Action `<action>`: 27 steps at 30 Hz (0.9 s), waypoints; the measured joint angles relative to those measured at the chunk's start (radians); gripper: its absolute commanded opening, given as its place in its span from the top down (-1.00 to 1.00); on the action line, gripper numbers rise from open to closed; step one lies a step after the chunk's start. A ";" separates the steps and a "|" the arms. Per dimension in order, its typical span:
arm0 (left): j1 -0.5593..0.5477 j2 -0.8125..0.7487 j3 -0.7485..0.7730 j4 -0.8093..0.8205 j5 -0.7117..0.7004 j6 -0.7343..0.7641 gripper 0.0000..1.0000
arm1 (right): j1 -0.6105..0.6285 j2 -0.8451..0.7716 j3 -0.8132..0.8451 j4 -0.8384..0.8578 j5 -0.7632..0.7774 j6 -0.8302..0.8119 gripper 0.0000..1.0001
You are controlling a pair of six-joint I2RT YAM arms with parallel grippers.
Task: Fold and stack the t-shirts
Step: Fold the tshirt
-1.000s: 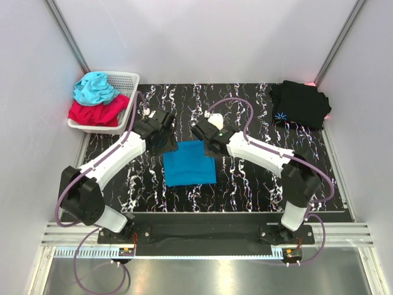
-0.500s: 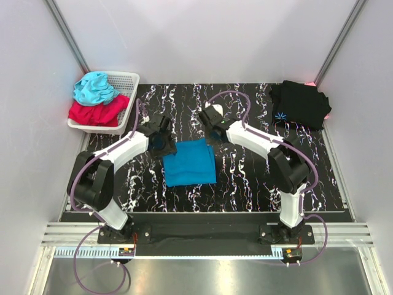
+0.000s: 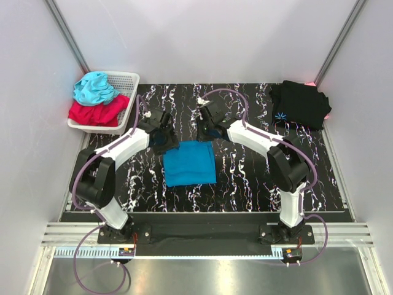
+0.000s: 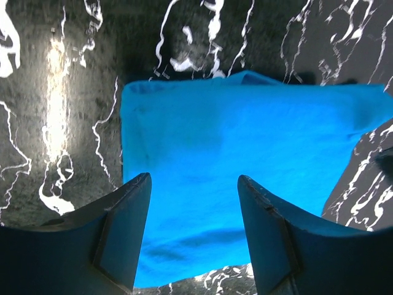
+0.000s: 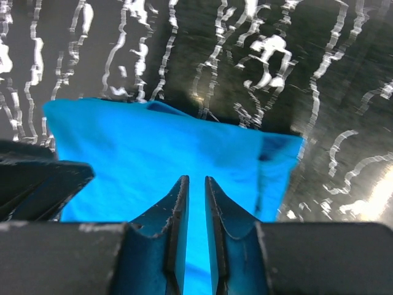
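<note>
A medium-blue t-shirt (image 3: 190, 163) lies folded into a rectangle in the middle of the black marbled table. My left gripper (image 3: 164, 137) hovers at its far left corner, open and empty; in the left wrist view the blue t-shirt (image 4: 245, 141) lies flat beyond the gripper (image 4: 193, 178). My right gripper (image 3: 207, 129) is just past the shirt's far right corner, its jaws nearly closed with nothing between them; the right wrist view shows the gripper (image 5: 196, 179) above the blue t-shirt (image 5: 153, 147). A folded black t-shirt (image 3: 299, 104) with a pale-blue starburst print lies at the far right.
A white basket (image 3: 126, 83) at the far left holds a cyan garment (image 3: 95, 87) and a red garment (image 3: 95, 113). Grey walls close in the table on the left, back and right. A metal rail runs along the near edge.
The right gripper has pulled back from the blue t-shirt's far right corner toward the far side. The right arm has swung further back. The shirt's far edge now lies flat.
</note>
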 measured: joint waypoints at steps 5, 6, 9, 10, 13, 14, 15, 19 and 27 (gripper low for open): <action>0.011 0.031 0.027 0.004 -0.002 -0.002 -0.27 | -0.010 0.033 0.000 0.040 -0.074 0.002 0.55; 0.014 0.039 0.029 0.006 -0.003 -0.003 -0.26 | -0.011 0.041 0.000 0.042 -0.080 0.002 0.56; 0.021 0.066 0.032 0.007 -0.007 -0.004 -0.27 | -0.020 0.057 -0.001 0.047 -0.101 0.003 0.57; 0.023 0.076 0.033 0.006 -0.010 -0.005 -0.26 | -0.023 0.063 -0.002 0.050 -0.102 0.004 0.58; 0.024 0.105 0.035 0.009 -0.014 -0.008 -0.26 | -0.029 0.078 -0.013 0.063 -0.101 0.005 0.60; 0.024 0.115 0.035 0.011 -0.016 -0.008 -0.26 | -0.031 0.084 -0.018 0.066 -0.101 0.005 0.60; 0.025 0.125 0.035 0.014 -0.018 -0.009 -0.26 | -0.034 0.089 -0.023 0.067 -0.101 0.005 0.61; 0.027 0.172 0.051 0.020 -0.024 -0.013 -0.26 | -0.048 0.113 -0.035 0.069 -0.097 0.006 0.65; 0.028 0.253 0.146 -0.007 -0.071 -0.037 -0.24 | -0.088 0.142 -0.052 0.092 -0.078 0.027 0.67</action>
